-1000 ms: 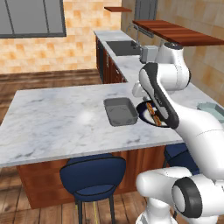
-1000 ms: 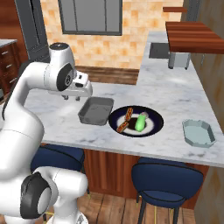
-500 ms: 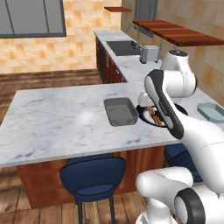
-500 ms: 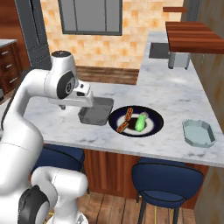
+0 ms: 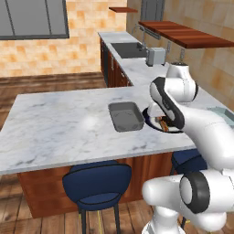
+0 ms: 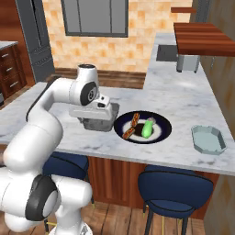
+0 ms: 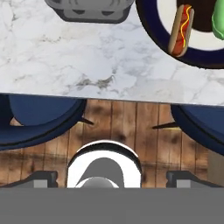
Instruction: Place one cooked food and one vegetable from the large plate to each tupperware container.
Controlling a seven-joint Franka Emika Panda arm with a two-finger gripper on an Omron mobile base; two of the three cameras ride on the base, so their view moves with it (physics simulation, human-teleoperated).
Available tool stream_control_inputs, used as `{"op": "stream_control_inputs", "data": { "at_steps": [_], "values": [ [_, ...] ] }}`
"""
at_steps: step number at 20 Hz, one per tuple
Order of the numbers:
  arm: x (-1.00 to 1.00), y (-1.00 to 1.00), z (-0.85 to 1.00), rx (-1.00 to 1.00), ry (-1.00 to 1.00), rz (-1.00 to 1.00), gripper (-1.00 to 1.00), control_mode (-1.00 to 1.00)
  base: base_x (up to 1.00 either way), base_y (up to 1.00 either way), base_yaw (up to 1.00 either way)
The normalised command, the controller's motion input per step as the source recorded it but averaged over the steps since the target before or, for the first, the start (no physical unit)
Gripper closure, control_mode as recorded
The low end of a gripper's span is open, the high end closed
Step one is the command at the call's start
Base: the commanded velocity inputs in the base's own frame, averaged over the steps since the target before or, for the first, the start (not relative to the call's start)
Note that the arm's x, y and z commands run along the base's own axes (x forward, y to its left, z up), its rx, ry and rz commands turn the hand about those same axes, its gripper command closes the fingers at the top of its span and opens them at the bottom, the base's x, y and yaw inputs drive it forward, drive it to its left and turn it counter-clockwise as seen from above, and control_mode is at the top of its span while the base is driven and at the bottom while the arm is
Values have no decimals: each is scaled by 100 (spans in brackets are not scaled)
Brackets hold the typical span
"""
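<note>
No writing reads anywhere. The claw (image 7: 111,177) stands wide apart, empty, at the frame's bottom; hot dog (image 7: 181,29) upper right on the large plate (image 7: 153,33).

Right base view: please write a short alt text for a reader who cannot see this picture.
A white robot arm reaches over a marble kitchen counter, its hand in front of a dark grey rectangular tub. Beside the tub lies a round dark plate with a white ring, holding a hot dog, a green vegetable and another food piece. A pale teal tub sits farther right, near one of two blue stools.
</note>
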Motion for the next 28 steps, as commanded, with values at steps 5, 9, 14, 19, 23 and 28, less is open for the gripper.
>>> {"op": "stream_control_inputs", "data": {
  "at_steps": [5, 9, 14, 19, 23, 28],
  "values": [
    [41, -59, -45, 0, 4, 0, -100, -100, 0, 0, 0],
    [42, -53, -52, 3, 0, 0, -100, -100, 0, 0, 0],
    [60, -38, -38, 3, 5, -1, -100, -100, 0, 0, 0],
    [50, -23, -28, 2, 5, 0, -100, -100, 0, 0, 0],
    [36, -15, -38, 7, -5, 0, -100, -100, 0, 0, 0],
    [49, 0, -36, 1, 0, 0, -100, -100, 0, 0, 0]
  ]
}}
